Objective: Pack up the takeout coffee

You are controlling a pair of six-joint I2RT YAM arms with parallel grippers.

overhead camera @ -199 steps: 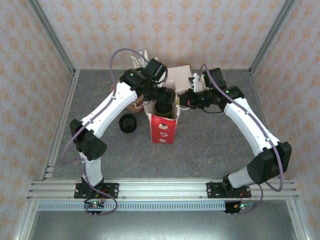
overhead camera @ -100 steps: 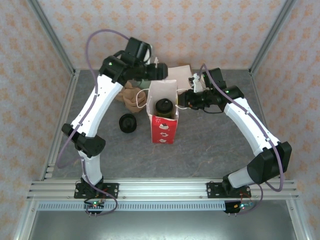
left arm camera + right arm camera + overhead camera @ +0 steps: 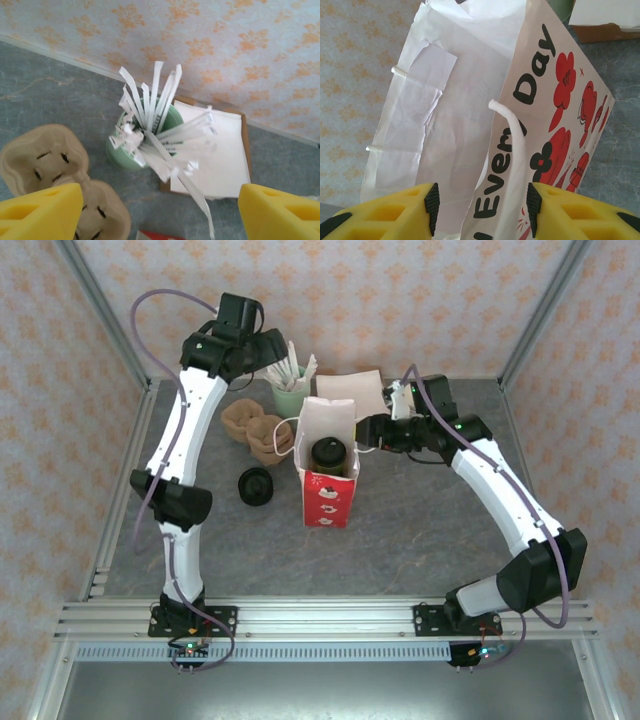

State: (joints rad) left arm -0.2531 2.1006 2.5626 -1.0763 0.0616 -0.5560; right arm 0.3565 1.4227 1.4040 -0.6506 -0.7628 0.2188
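- Inside the red-and-white paper bag (image 3: 328, 502), the dark-green paper coffee cup with black lid (image 3: 330, 455) stands upright.
- Right gripper (image 3: 480, 212): jaws parted astride the bag's rim; nearer arm, cup just to its left.
- Left gripper (image 3: 160, 195): wide open, empty, well apart.

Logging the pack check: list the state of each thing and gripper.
Red-and-white paper bag: upright, mouth open.
Dark-green paper cup with black lid: upright inside bag, lidded.
Pale mint cup of white sticks: upright.
Left gripper: open, empty.
Right gripper: open around bag's handle.
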